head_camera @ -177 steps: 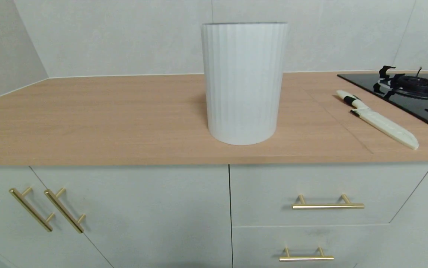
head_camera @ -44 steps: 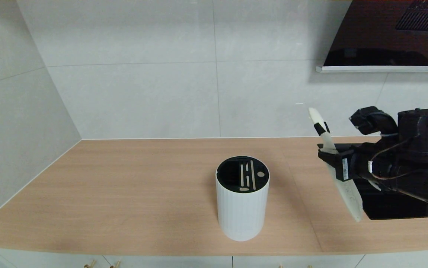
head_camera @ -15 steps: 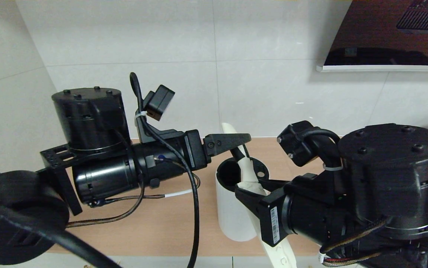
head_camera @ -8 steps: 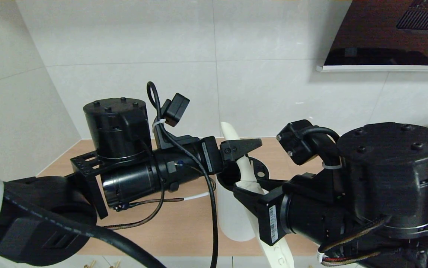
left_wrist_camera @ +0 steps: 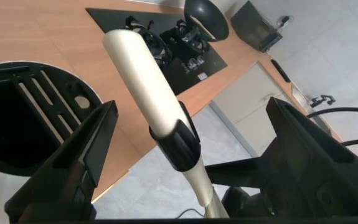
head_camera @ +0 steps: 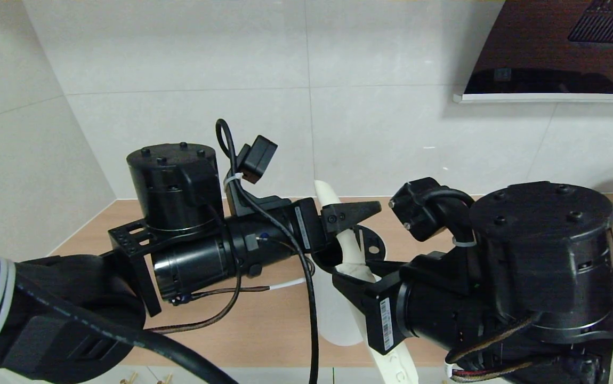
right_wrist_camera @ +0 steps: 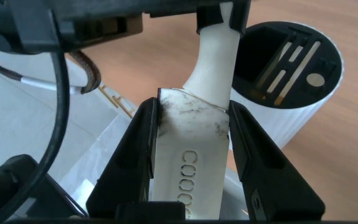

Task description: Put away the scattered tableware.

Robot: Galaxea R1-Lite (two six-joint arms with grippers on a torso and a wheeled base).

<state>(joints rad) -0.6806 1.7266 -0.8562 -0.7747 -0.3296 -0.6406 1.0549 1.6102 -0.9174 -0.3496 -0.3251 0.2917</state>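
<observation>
Gripping the pale knife [head_camera: 350, 252] by its blade, the right gripper [right_wrist_camera: 194, 155] is clamped tight, a finger pressed flat on each side of the steel. The handle rises out of that grasp at a tilt, and the blade tip points down past the counter's front edge. Higher on the knife, the cream handle with its black collar passes between the fingers of the left gripper [left_wrist_camera: 194, 149]. That gripper stands spread wide, with a gap on either side of the handle, so it holds nothing. In the head view the left gripper comes in from the robot's left and crosses the handle just above the right gripper, the two close together. Just behind both grippers stands the white ribbed holder [right_wrist_camera: 312, 109], upright on the wooden countertop [head_camera: 232, 325]. Its black top has several narrow slots, a small round hole and a larger dark compartment beside them. The knife hangs on the robot's side of the holder, its handle near the rim and the whole knife outside every opening. Farther off to the right gripper's right lies the black hob [left_wrist_camera: 166, 43], with a dark range hood [head_camera: 551, 48] on the tiled wall [head_camera: 178, 64] above it.
</observation>
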